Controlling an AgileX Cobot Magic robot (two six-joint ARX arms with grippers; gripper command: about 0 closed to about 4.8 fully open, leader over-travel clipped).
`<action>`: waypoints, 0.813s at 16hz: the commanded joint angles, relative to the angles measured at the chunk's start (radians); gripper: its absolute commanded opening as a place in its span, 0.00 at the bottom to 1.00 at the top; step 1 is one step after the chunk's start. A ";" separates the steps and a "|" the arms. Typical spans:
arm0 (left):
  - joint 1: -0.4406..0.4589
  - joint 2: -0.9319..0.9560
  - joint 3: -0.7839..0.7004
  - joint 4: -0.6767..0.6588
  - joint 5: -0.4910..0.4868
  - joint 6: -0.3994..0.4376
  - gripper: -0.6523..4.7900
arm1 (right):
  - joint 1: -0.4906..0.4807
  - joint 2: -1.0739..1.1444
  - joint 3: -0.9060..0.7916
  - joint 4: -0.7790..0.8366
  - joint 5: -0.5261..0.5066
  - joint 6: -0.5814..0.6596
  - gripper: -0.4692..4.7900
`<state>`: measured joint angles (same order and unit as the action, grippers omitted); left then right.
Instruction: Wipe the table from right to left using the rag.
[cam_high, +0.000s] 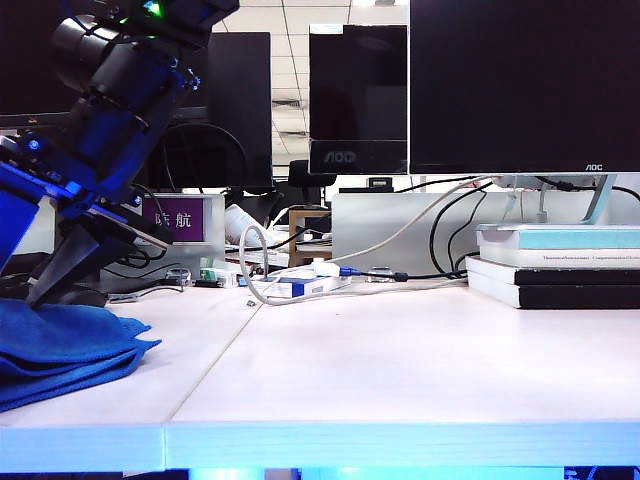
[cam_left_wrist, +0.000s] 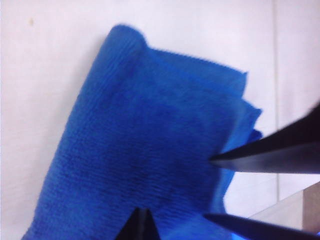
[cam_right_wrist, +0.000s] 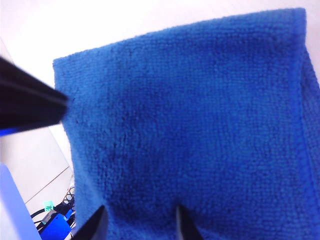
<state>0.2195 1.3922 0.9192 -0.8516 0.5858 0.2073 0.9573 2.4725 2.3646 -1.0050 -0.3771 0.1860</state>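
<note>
The rag (cam_high: 60, 345) is lying folded on the table (cam_high: 400, 370), directly beneath the tips of the left gripper (cam_left_wrist: 215, 187), whose jaws are standing apart over it, holding nothing. The right gripper (cam_right_wrist: 140, 220) is hovering above the same cloth, its jaws partly open. Soft, light and limp, it probably wants pinching through its folded layers.

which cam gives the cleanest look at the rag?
Right wrist view: the rag fills the frame, its looped texture and hemmed edge sharp. Left wrist view shows most of the folded rag but blurred, partly behind dark fingers. Exterior view catches only one low corner at the table's left edge.
</note>
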 joint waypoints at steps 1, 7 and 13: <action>0.000 0.036 -0.001 0.005 0.002 0.029 0.11 | 0.002 -0.010 0.006 0.004 -0.008 -0.013 0.43; -0.001 0.129 -0.002 0.019 0.002 0.048 0.11 | 0.002 -0.010 0.006 0.003 -0.026 -0.064 0.43; -0.001 0.216 -0.003 0.060 -0.024 0.049 0.11 | 0.000 -0.011 0.011 0.002 -0.056 -0.064 0.43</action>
<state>0.2195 1.6077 0.9176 -0.8040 0.5743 0.2478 0.9565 2.4725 2.3661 -1.0080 -0.4198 0.1261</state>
